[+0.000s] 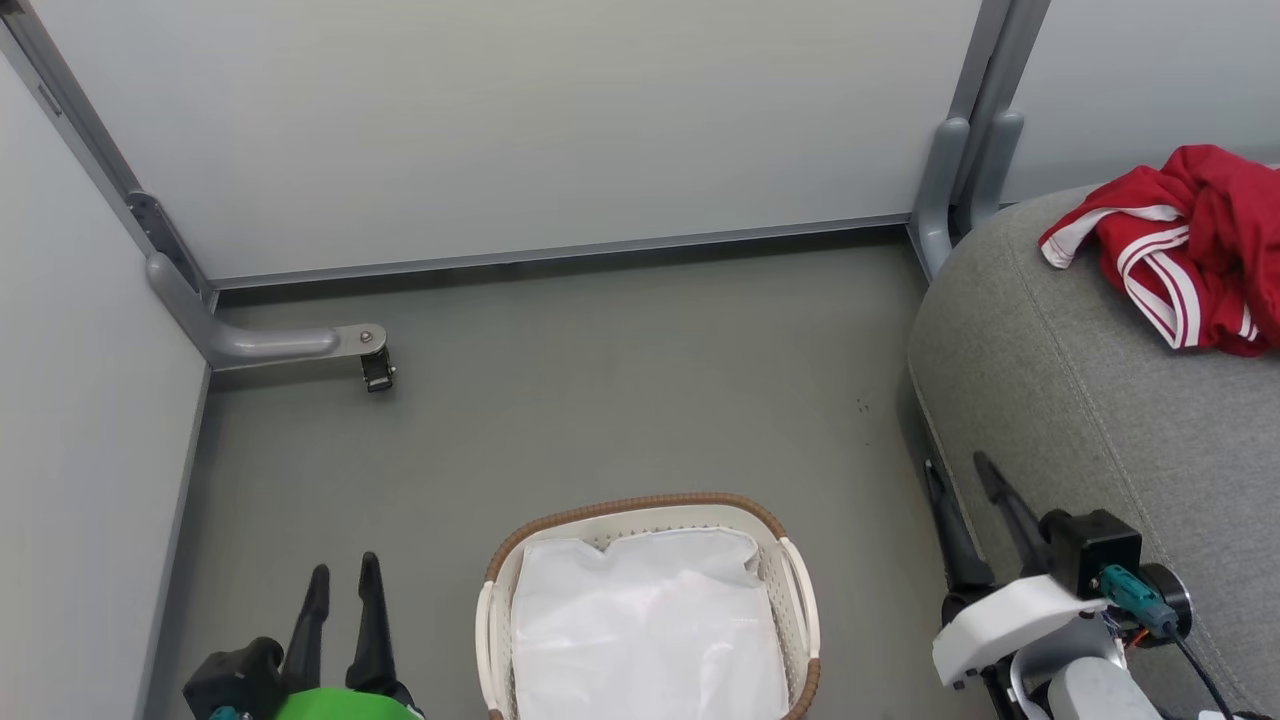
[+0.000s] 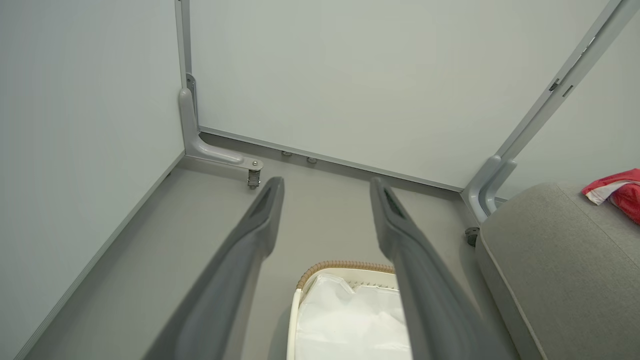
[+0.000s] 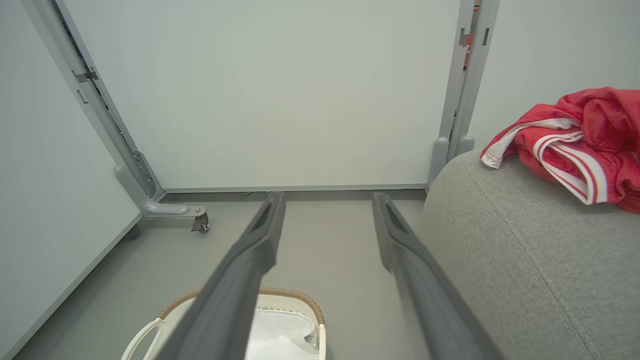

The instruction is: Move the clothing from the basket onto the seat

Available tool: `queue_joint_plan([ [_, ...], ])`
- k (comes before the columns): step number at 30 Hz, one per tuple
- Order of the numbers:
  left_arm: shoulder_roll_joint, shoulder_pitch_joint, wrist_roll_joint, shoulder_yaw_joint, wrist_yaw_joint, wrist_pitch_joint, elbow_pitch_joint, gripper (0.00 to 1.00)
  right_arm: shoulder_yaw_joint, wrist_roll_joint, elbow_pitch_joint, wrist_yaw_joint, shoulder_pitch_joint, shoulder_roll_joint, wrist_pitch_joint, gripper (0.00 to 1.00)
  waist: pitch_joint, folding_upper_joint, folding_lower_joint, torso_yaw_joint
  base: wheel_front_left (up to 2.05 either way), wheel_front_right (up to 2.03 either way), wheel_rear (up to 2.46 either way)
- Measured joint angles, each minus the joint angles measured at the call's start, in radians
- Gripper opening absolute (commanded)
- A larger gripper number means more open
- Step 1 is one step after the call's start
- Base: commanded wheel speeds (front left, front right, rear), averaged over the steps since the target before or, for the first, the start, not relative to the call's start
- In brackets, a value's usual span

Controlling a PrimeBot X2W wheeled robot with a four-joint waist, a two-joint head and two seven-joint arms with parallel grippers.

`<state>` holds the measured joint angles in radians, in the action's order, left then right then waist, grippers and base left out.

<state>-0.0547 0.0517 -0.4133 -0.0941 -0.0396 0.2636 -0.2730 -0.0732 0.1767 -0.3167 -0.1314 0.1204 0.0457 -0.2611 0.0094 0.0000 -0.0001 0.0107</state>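
- Clothing [image 1: 1190, 250]: a red heap with white stripes at the upper right of the head view, lying on the seat [image 1: 1080, 400], well apart from the basket [image 1: 640, 503] at bottom centre
- Basket: holds a white cloth [image 1: 650, 630]; no red shows in it, so the transfer is still to be done
- Left gripper [image 1: 345, 565], lower left, and right gripper [image 1: 957, 462], lower right: both spread, both empty
- Step in hand, as judged: move the clothing to the basket, leave the white cloth alone, keep the fingers clear of the seat edge
- Materials: clothing soft, crumpled, slack; seat grey woven fabric with rounded edge and stitched seams; basket oval, perforated cream plastic, brown woven rim, side handles; floor [image 1: 600, 380] smooth grey
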Motion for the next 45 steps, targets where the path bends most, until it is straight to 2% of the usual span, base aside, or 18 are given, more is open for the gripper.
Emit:
queue_joint_plan([
  [5,0.005,0.001,-0.012,-0.003,0.0,-0.007,-0.04,0.0,-0.001,0.011,-0.04,0.0,-0.033,-0.004,0.008,0.0,0.0,0.0,0.0,0.0,0.0,0.0,0.0],
  [22,0.005,-0.008,-0.269,0.04,-0.015,-0.088,-0.03,0.0,0.038,0.32,-0.02,0.0,-0.033,-0.004,0.088,0.0,-0.001,0.0,0.0,-0.001,0.0,0.0,0.0],
  [45,0.006,-0.051,-0.548,0.092,-0.039,-0.175,-0.016,0.0,0.084,0.658,0.007,0.0,-0.03,-0.003,0.174,0.0,-0.002,0.0,0.0,-0.003,0.0,0.0,0.0],
])
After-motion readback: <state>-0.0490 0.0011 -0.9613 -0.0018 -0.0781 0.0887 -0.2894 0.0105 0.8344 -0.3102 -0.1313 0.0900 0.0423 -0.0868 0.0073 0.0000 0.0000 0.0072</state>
